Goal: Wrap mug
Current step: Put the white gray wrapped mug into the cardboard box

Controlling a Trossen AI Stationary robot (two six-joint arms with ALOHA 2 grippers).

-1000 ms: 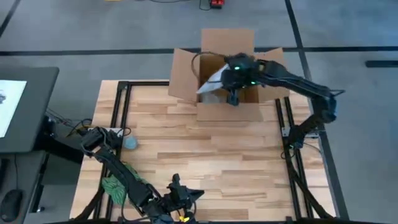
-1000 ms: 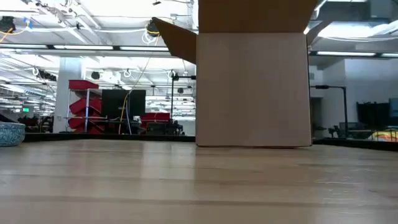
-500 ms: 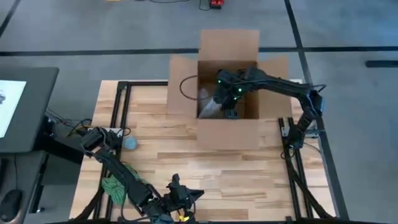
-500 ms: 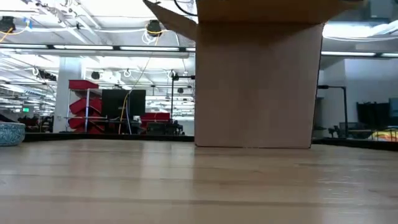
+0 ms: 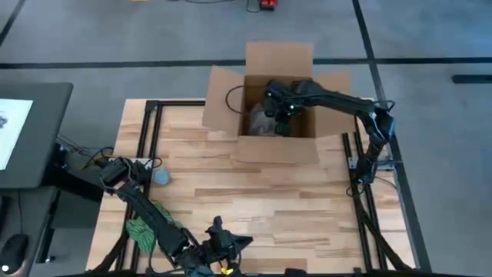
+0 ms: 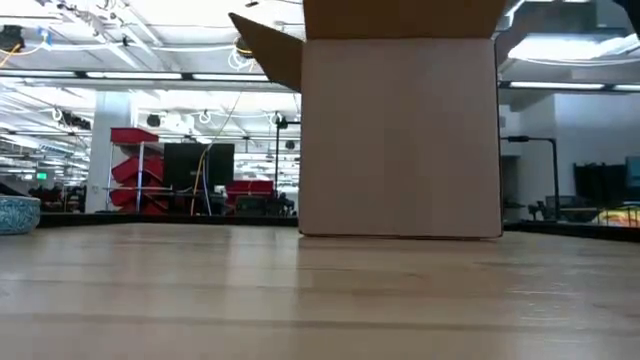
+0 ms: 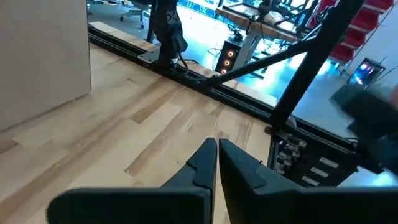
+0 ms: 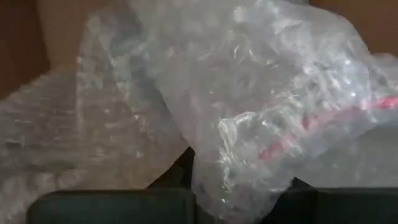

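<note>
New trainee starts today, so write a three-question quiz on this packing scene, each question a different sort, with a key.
1. True or false: the right end effector is inside the open cardboard box.
2. The clear material in the box in the right wrist view is: A) newspaper B) bubble wrap C) cloth
3. Fill in: the left end effector sits at the table's near edge with its fingers ____.

Key: 1 true; 2 B; 3 shut
</note>
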